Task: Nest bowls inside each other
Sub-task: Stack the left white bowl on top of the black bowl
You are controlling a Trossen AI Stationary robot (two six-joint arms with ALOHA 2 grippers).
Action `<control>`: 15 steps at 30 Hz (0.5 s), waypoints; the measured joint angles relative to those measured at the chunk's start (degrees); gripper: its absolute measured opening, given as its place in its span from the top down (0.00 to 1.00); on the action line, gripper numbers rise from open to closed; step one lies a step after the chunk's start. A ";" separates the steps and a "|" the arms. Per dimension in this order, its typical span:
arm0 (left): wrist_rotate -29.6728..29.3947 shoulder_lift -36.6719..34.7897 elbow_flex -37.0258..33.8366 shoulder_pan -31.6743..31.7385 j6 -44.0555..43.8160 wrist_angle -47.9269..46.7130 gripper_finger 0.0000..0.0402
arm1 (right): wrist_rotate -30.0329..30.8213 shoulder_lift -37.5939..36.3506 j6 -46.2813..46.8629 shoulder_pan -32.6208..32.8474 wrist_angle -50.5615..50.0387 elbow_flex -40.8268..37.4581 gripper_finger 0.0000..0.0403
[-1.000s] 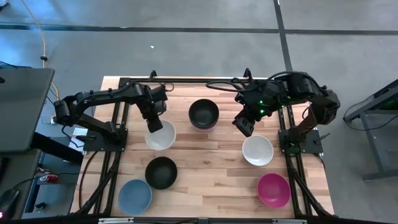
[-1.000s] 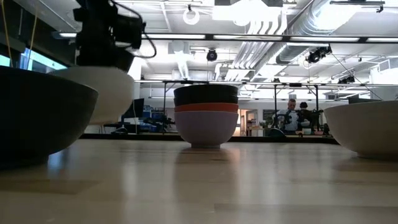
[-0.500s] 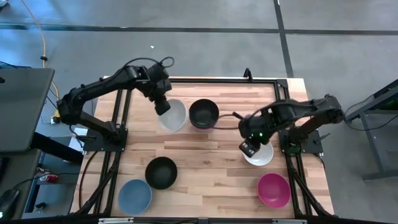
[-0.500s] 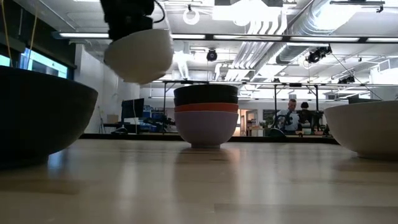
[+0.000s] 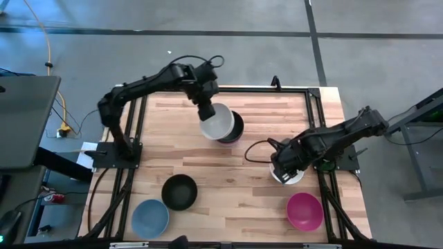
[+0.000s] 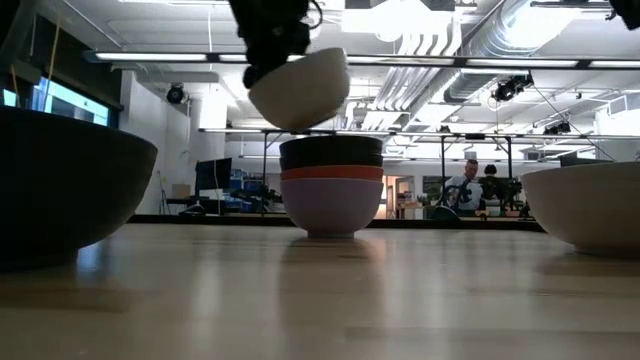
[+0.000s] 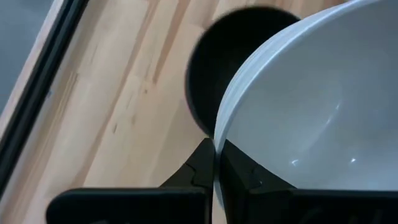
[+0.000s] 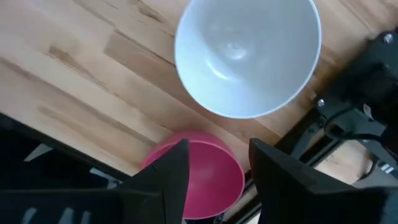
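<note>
Gripping white bowl [image 5: 218, 122], left claw [image 7: 216, 167]; no writing legible.

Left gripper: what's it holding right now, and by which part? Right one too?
The left gripper pinches a white bowl by its rim, above the bowl stack. The right gripper is open, holding nothing.

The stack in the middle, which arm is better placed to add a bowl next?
Left. Its tool grips a white bowl by the rim, tilted just above the stack; the right tool hovers open elsewhere.
</note>
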 joint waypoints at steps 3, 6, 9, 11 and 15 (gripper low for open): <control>-0.01 3.74 4.83 0.09 0.44 -0.83 1.00 | -0.02 -0.02 2.65 1.48 -0.02 -1.90 0.61; 0.01 7.08 10.05 0.09 0.44 -1.70 1.00 | -0.36 -0.02 5.05 2.95 -0.03 -4.12 0.61; -0.03 10.49 14.73 0.07 0.47 -4.31 1.00 | -2.56 -0.02 7.27 4.24 0.19 -6.30 0.61; -0.82 12.86 17.70 -0.21 0.95 -7.17 1.00 | -3.61 -0.02 8.55 5.17 0.34 -7.11 0.61; -4.09 16.98 22.12 -0.77 2.45 -12.99 1.00 | -3.84 -0.03 11.33 6.46 0.54 -7.31 0.61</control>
